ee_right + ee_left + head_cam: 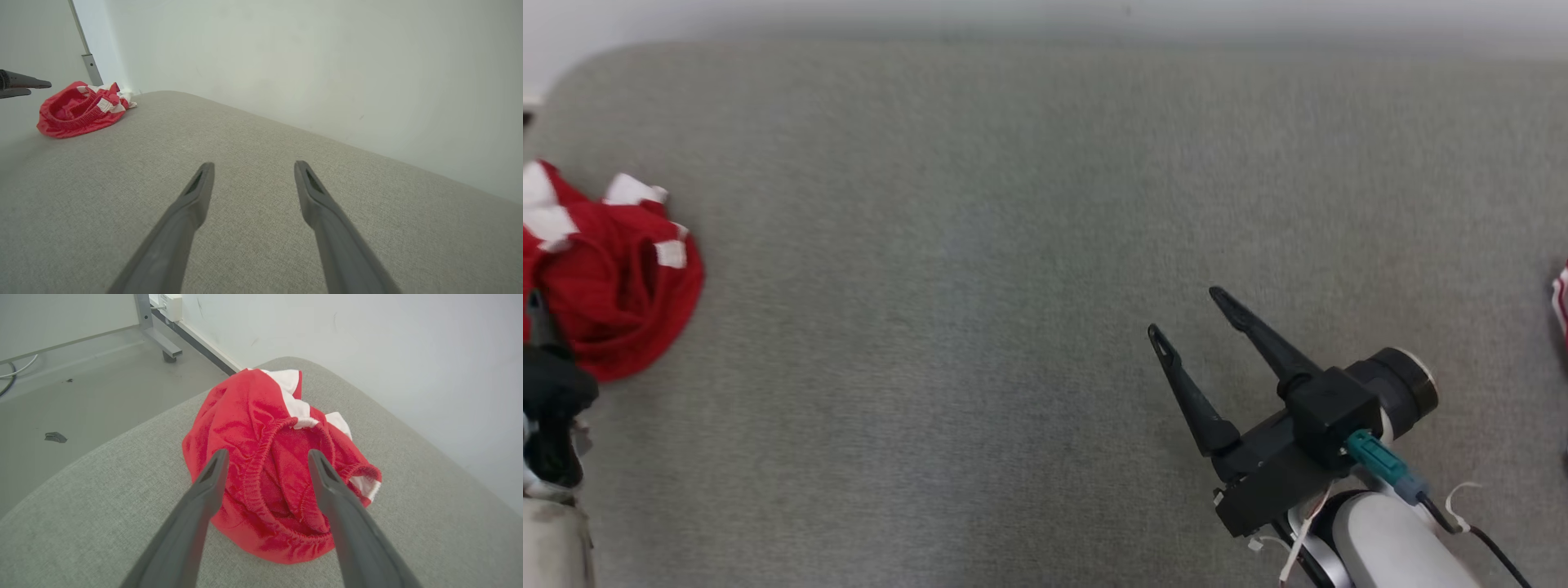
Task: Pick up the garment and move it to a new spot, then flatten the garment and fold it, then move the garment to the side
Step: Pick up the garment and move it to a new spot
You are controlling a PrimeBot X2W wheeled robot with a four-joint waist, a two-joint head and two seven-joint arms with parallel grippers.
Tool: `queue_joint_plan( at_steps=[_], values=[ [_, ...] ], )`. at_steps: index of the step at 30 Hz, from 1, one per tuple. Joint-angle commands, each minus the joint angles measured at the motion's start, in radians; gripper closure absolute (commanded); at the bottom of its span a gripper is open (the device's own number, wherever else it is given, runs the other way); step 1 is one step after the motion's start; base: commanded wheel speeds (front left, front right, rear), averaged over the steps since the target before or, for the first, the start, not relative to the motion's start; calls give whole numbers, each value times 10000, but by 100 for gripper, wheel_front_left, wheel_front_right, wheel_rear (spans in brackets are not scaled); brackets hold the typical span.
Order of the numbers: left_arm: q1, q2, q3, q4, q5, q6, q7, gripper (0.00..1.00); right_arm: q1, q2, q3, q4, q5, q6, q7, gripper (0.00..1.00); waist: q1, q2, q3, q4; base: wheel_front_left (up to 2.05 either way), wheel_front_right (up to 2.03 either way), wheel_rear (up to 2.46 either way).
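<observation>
Charcoal left gripper (268,453): jaws spread wide with nothing between them. Its fingers frame the near bulge of the garment (245,416). Whether they touch the cloth cannot be told.
Right gripper (254,164): also released and empty, over bare padding, well apart from the garment.
Garment location: a crumpled red heap with white patches (296,408), on the robot's left side of the grey padded table (980,245), near its rounded far corner.
Likely handling: light, soft and limp. It should sag and trail when lifted rather than keep its shape. The knit looks grippy rather than slick, and it looks in no way fragile.
Where to grip: the gathered elastic waistband (255,465) loops between the left fingers. That thicker ridge looks the surest place to pinch.
Caution: closing on the bunched middle would probably catch several layers, which would make flattening harder.
Beyond: pale wall (367,343) close behind the table.
</observation>
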Motion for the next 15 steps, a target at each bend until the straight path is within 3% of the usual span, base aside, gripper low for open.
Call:
queue_joint_plan(
  at_steps=[1, 4, 11, 12, 13, 14, 15],
  values=[
    [-150, 148, 12, 169, 59, 37, 66, 0, -29, -45, -15, -206, -58, -30, 65, 0, -4, -3, 1569, -869, 0, 0, 0],
    [-817, 254, 110, 550, -130, 206, 215, 0, 17, -173, -132, -718, -125, -30, 248, 0, -4, -3, 2037, -909, 0, 0, 0],
    [-1392, 568, -49, 1802, 183, 1149, 519, 0, 193, -214, -433, -1341, -254, -30, 434, 0, -4, -3, 2489, -940, 0, 0, 0],
    [-1341, 545, -120, 1991, 212, 1154, 588, 15, 224, -205, -452, -1348, -256, -30, 437, 0, -4, -3, 2470, -935, 0, 0, 0],
    [-1300, 516, -148, 2127, 210, 1143, 590, 85, 248, -182, -475, -1333, -252, -30, 427, 0, -4, -3, 2435, -929, 0, 0, 0],
    [-1264, 479, -165, 2265, 182, 1107, 608, 100, 270, -143, -500, -1301, -228, -30, 391, 0, -4, -3, 2371, -915, 0, 0, 0],
    [-1203, 430, -224, 2391, 181, 1023, 648, 100, 300, -108, -535, -1249, -194, -30, 343, 0, -4, -3, 2273, -896, 0, 0, 0]
  ],
)
